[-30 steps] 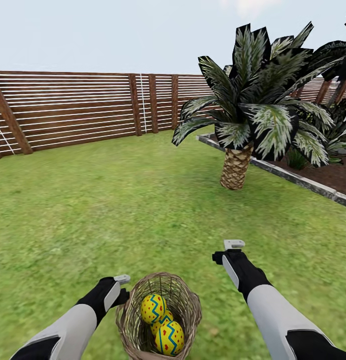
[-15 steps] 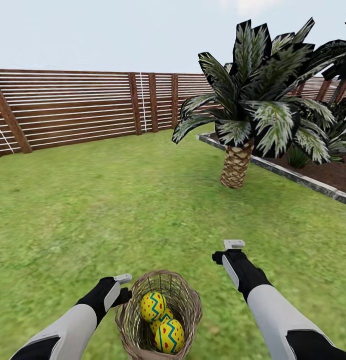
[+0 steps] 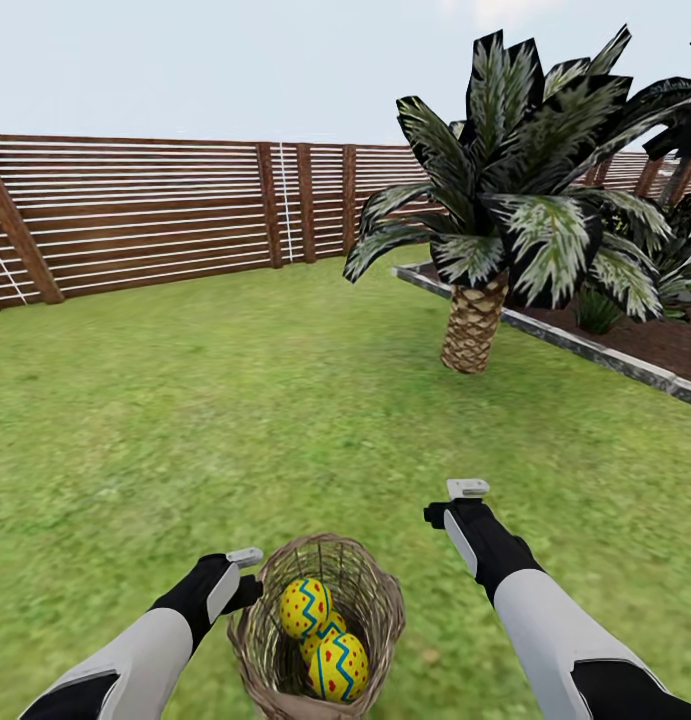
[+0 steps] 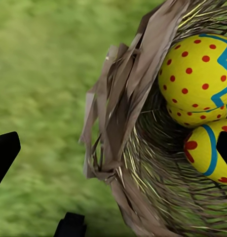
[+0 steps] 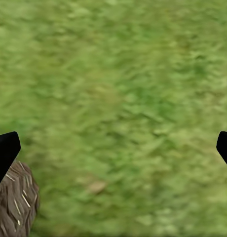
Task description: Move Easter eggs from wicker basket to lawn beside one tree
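Observation:
The brown wicker basket (image 3: 320, 625) stands on the lawn (image 3: 235, 400) just in front of me, between my arms. Three yellow Easter eggs lie inside it: one (image 3: 305, 607) toward the left, one (image 3: 337, 665) nearest me, and a third (image 3: 331, 630) half hidden between them. My left gripper (image 3: 243, 565) is open at the basket's left rim. In the left wrist view the basket wall (image 4: 128, 113) lies between its spread fingers (image 4: 6, 150), with the eggs (image 4: 197, 74) just beyond. My right gripper (image 3: 467, 490) hangs open over bare grass to the basket's right. The smooth-trunked tree is out of view.
A short scaly-trunked palm (image 3: 473, 325) grows ahead on the right, at the corner of a stone-edged mulch bed (image 3: 585, 345). A brown slat fence (image 3: 135, 220) closes off the far side. Open grass stretches ahead and to the left. The basket's edge (image 5: 15, 207) shows in the right wrist view.
The whole picture has slid up a little, so the camera moved. Both arms hold the same pose, and the eggs stay in the basket.

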Robot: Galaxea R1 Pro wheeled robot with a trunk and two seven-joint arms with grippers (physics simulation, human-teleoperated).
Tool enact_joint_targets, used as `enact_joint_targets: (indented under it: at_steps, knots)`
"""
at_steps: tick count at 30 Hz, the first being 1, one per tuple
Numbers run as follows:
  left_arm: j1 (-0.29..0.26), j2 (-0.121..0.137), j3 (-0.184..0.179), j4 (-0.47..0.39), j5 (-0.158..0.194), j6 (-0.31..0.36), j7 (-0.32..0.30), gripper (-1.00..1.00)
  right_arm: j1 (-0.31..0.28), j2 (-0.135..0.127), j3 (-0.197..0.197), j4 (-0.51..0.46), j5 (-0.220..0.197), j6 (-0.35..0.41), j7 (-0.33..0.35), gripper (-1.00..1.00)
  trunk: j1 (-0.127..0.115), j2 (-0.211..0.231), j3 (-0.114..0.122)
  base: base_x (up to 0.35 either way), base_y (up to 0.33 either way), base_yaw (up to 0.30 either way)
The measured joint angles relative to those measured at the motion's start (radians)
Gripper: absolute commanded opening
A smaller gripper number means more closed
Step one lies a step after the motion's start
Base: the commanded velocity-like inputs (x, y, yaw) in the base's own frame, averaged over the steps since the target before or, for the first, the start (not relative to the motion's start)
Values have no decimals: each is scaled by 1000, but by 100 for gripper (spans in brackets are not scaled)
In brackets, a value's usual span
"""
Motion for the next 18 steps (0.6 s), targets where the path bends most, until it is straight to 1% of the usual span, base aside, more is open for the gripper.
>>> enact_joint_targets:
  at_steps: [18]
  knots:
    - [0, 1, 0, 0, 1, 0, 0, 100, 0, 0, 0, 0, 0, 0, 0, 100, 69, -126, -56, 0, 0, 0]
